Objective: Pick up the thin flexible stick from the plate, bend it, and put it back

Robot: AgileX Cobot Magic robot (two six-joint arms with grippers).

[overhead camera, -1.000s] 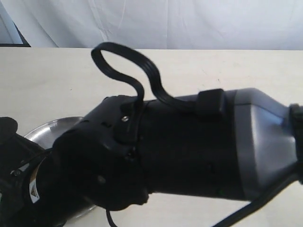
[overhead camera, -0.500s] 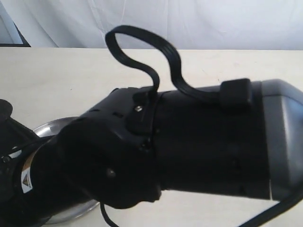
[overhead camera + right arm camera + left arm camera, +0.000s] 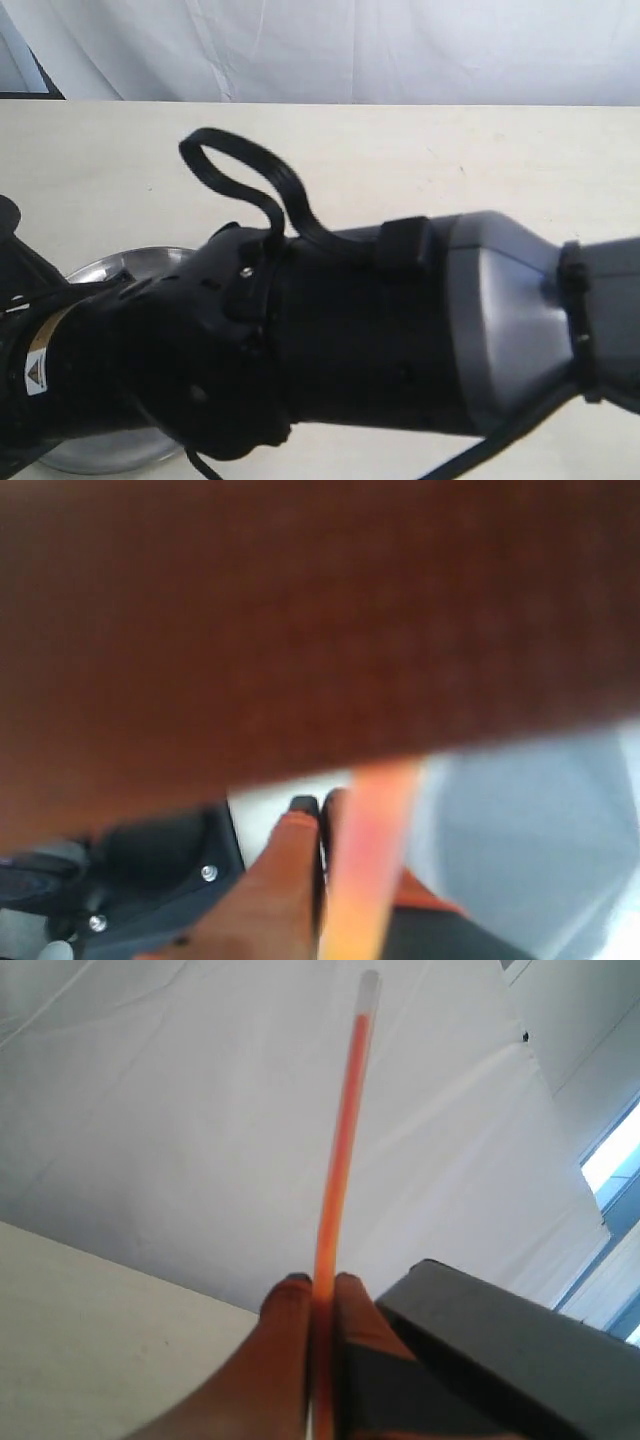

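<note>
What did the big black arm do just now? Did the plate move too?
The arm swung right, then slid back left and a bit lower, its cable loop going with it. The plate stayed put on the table. No grabbing or letting go shows.

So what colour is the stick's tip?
Clear-whitish tip on an orange stick; left wrist view shows it best.

Right arm [image 3: 400, 340] reaching across the foreground toward the left, right gripper [image 3: 318, 815] fingers pressed together; left gripper [image 3: 318, 1285] tilted upward, orange fingers [image 3: 285, 1345] pinching the thin flexible stick [image 3: 340, 1140].
</note>
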